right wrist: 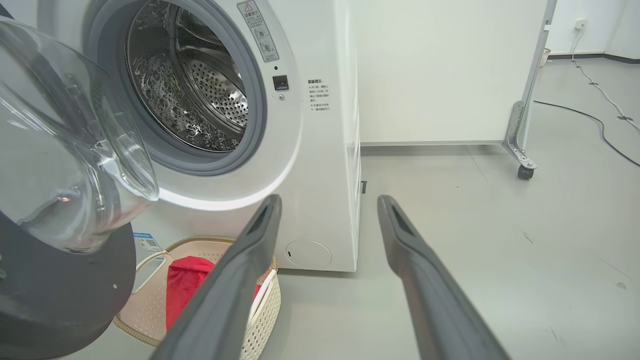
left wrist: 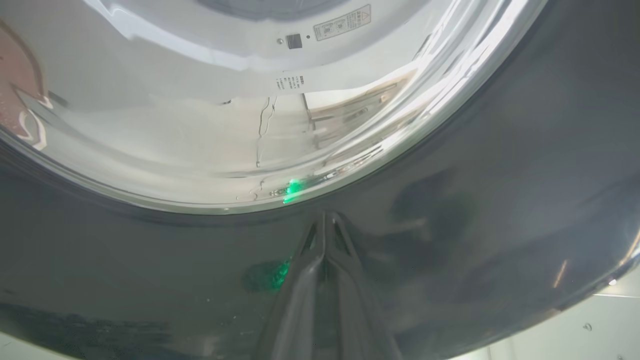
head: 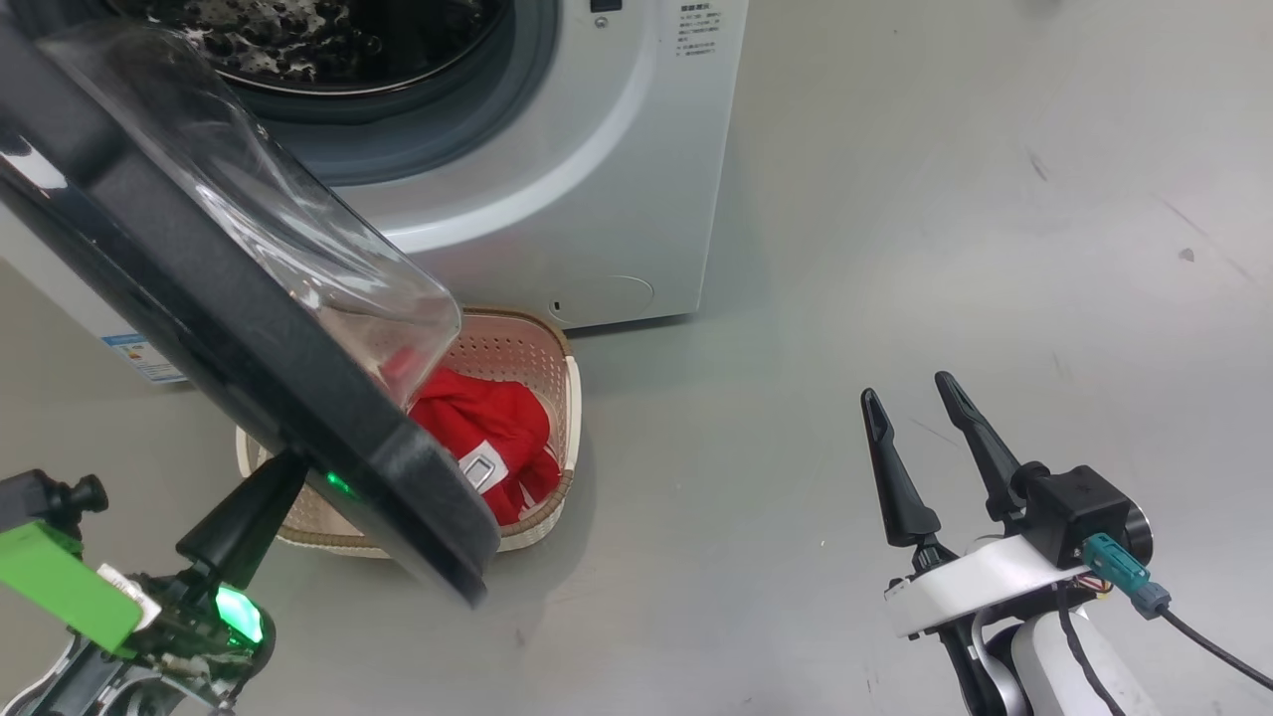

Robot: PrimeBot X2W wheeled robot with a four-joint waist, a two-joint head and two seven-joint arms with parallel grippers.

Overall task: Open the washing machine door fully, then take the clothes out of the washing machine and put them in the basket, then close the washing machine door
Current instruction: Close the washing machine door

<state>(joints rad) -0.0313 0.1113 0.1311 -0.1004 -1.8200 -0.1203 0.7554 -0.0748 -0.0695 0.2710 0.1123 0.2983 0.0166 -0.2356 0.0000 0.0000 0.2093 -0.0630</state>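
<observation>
- Head view: the washing machine door [head: 229,358] stood swung out and open, crossing the frame from upper left to lower centre. It showed a thick glossy black rim and a bulging clear glass bowl [head: 259,209].
- Head view: the basket [head: 517,343] sat on the grey floor [head: 895,199] just in front of the washing machine [head: 617,179], partly under the door. The clothes [head: 492,423], bright red with a white patch, lay inside it.
- Head view: the left gripper [head: 288,465] reached up to the outer side of the door rim, its tip hidden behind the rim edge. The right gripper [head: 907,388] hung over bare floor, well apart from the machine, jaws spread wide and empty.
- Left wrist view: I read the left gripper [left wrist: 325,220] as fully closed, fingers pressed together with nothing between them. The tips met the dark outer face of the door [left wrist: 500,200], just below the edge of the glass. I could not confirm firm contact. A green glow reflected on the rim, a detail the head view gave only faintly.
- Right wrist view: the right gripper [right wrist: 327,200] showed wide-open, empty jaws.
- Right wrist view: the perforated steel drum [right wrist: 200,90] and its grey gasket were visible, with no clothes seen in the part of the drum that showed. The head view cut this area off.
- Right wrist view: a white wheeled partition [right wrist: 440,70] stood behind the machine.
</observation>
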